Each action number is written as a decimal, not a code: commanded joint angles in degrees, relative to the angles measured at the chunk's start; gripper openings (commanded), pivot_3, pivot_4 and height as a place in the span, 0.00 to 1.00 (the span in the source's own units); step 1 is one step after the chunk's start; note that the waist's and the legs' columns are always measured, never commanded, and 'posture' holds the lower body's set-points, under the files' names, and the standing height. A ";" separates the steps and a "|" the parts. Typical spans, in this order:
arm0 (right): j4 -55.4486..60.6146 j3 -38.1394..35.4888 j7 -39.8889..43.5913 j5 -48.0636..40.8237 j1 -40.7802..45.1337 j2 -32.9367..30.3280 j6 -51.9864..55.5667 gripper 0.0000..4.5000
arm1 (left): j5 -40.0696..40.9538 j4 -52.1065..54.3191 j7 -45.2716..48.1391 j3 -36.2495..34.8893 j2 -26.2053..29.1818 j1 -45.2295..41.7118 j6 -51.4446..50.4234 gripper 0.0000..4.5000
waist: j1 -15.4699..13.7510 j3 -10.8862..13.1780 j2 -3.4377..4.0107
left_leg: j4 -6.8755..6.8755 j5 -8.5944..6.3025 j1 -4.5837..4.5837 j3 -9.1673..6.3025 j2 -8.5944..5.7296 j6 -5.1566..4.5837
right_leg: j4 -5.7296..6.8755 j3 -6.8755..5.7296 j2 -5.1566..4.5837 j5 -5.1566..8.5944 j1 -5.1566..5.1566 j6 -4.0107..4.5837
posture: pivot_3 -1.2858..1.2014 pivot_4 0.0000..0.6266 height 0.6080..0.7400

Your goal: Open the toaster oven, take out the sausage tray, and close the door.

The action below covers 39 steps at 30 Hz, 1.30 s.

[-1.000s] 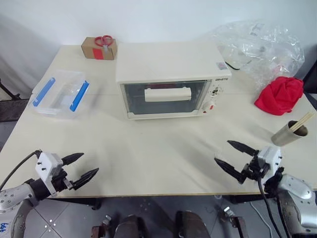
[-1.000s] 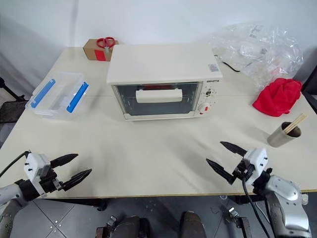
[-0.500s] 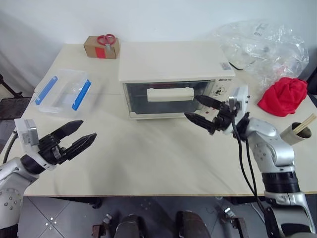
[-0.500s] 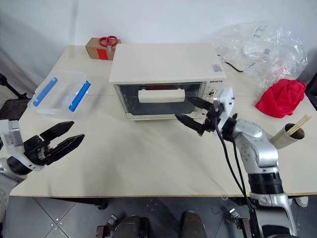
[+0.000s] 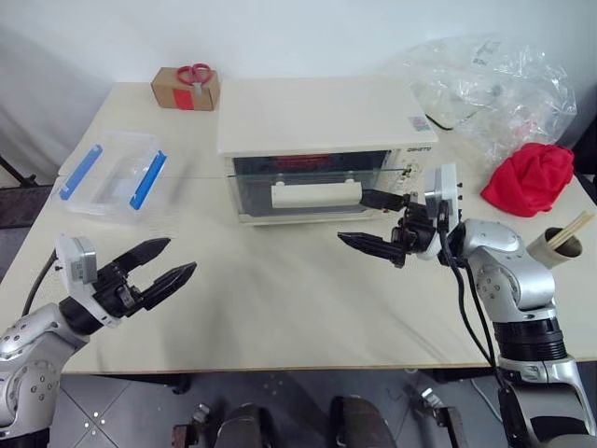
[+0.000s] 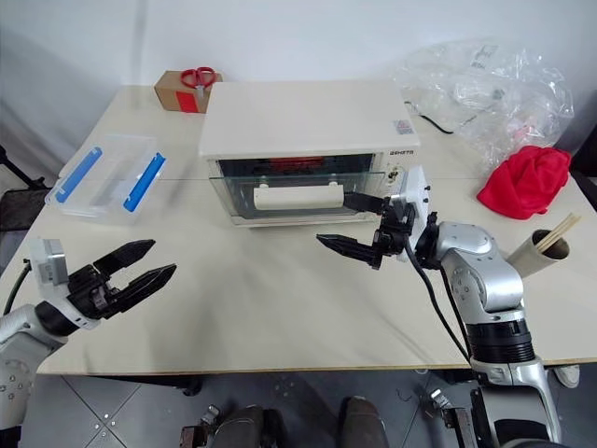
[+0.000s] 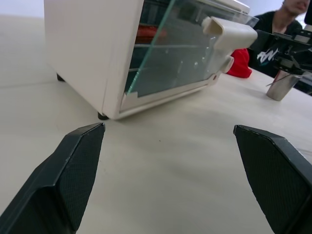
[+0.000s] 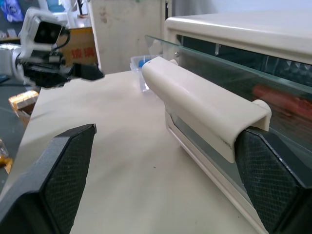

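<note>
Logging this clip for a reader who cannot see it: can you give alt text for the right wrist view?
The toaster oven's door stands slightly ajar, its cream bar handle lying between the right end effector's two open black fingers, one finger at the handle's near end. Something red shows behind the glass, and the left end effector hovers open across the table.

Cream table, white wall, perhaps grey tiled floor.

A: Can any writing be read?

B: Hardly. The toaster oven carries a short dark brand mark on its front, at the top right above the knobs, too small to read.

A: Anything else?

B: A small sticker lies on its top, near the right corner; its print is illegible too.
</note>
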State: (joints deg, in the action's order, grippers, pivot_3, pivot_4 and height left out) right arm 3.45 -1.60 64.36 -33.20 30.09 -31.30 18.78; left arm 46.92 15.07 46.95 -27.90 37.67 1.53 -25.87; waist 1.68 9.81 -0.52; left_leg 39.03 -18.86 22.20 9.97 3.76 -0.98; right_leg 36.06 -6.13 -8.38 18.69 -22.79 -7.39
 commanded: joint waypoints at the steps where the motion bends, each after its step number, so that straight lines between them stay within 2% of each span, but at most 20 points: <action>1: 5.29 1.83 4.48 2.06 -3.32 -2.04 -4.70 1.00 | 0.70 -0.78 -0.55 0.13 -0.01 -2.78 -0.33 0.96 | -0.05 0.00 0.00 | -0.02 -0.01 0.00 -0.01 0.00 0.02 | -0.01 -0.01 0.00 0.00 0.00 0.00 | 0.52 0.24 1.00; 3: 5.17 2.84 5.97 4.71 -5.96 -3.39 -7.82 1.00 | 1.38 -2.60 -1.21 1.43 -0.61 -5.95 -1.68 0.87 | -0.10 0.00 0.00 | -0.01 -0.02 0.00 0.01 -0.02 0.03 | -0.02 -0.01 -0.01 0.00 0.00 0.00 | 0.52 0.24 1.00; 10: 1.51 3.06 4.87 8.16 -7.38 -1.95 -14.03 1.00 | -4.01 -13.02 -2.86 9.39 -7.28 -22.90 2.34 0.39 | -0.18 -0.02 -0.06 | 0.15 0.01 -0.01 0.03 -0.03 0.01 | -0.02 -0.01 0.02 -0.01 0.08 -0.01 | 0.52 0.24 1.00; 15: 1.74 2.45 2.79 7.44 -6.72 -0.63 -13.33 1.00 | -7.73 -17.68 1.90 14.27 -7.87 -26.89 3.78 0.03 | 0.21 -0.01 -0.05 | 0.05 0.01 -0.02 0.05 -0.03 0.02 | -0.01 -0.02 0.08 -0.01 0.03 -0.02 | 0.52 0.24 1.00; 19: 3.14 2.20 1.79 7.93 -8.13 -0.99 -13.77 1.00 | -11.18 -24.57 5.33 18.06 -9.64 -31.02 6.61 0.01 | -0.20 0.00 -0.06 | 0.11 0.02 0.00 0.05 -0.02 0.03 | 0.02 -0.03 0.10 -0.01 0.03 -0.02 | 0.52 0.24 1.00; 23: 6.24 -0.55 0.94 7.19 -13.58 -3.67 -12.80 1.00 | -12.27 -25.84 7.25 19.74 -10.82 -31.44 6.49 0.01 | -1.05 0.01 -0.09 | 0.15 0.01 0.05 0.05 -0.05 0.02 | -0.06 -0.06 0.09 -0.03 0.11 -0.05 | 0.52 0.24 1.00; 33: 11.80 -13.23 -3.30 9.27 -34.83 -12.17 -12.23 1.00 | -15.42 -26.07 9.84 21.81 -10.88 -28.22 7.01 0.01 | -2.16 0.02 -0.11 | 0.17 0.00 0.06 0.03 -0.06 0.01 | -0.13 -0.10 0.09 -0.03 0.16 -0.06 | 0.52 0.24 1.00; 39: 14.08 -16.45 -9.13 10.14 -33.84 -14.10 -8.39 1.00 | -20.66 -27.68 10.40 25.30 -10.77 -27.30 9.67 0.01 | -1.59 0.02 -0.11 | 0.18 0.04 -0.05 -0.01 -0.03 0.00 | -0.09 0.00 0.09 -0.03 0.18 -0.05 | 0.52 0.24 1.00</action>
State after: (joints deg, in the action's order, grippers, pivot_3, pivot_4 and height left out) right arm 15.21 -16.70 56.29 -22.74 -4.32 -44.61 10.21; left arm 27.57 -12.59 56.63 -3.03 26.48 -25.94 -17.90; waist 0.09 9.83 -0.63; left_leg 39.22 -18.82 22.16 9.96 3.73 -0.98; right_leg 35.97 -6.13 -8.28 18.67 -22.61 -7.44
